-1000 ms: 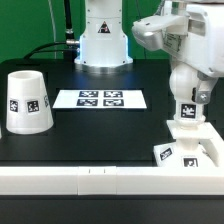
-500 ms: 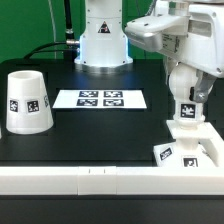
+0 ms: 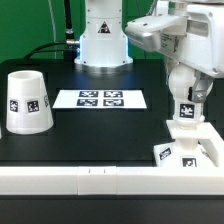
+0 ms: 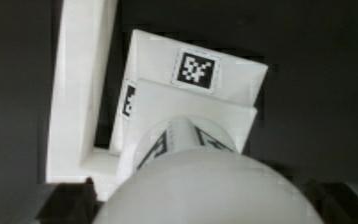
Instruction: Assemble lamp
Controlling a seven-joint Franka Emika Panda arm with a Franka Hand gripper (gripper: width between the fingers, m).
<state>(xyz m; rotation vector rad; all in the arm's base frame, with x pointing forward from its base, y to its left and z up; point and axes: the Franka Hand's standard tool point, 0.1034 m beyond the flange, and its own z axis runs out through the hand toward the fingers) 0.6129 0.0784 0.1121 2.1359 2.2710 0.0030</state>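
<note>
The lamp's round bulb point(image 3: 185, 80) stands upright on its tagged stem point(image 3: 185, 109) in the flat square base point(image 3: 188, 148) at the exterior view's right. My gripper point(image 3: 185, 88) reaches down from above and is shut on the bulb. In the wrist view the bulb's dome point(image 4: 202, 185) fills the near edge between my dark fingers point(image 4: 60, 205), with the tagged base point(image 4: 197, 75) beyond it. The tapered shade point(image 3: 27, 101) stands alone at the exterior view's left, far from my gripper.
The marker board point(image 3: 100, 98) lies flat in the middle of the black table. The robot's white pedestal point(image 3: 103, 42) stands behind it. A low white wall point(image 3: 90, 181) runs along the table's front edge, and the base rests against it.
My wrist has turned a little over the bulb, and the hand's body has shifted toward the exterior view's left. The bulb, base and shade stay where they were.
</note>
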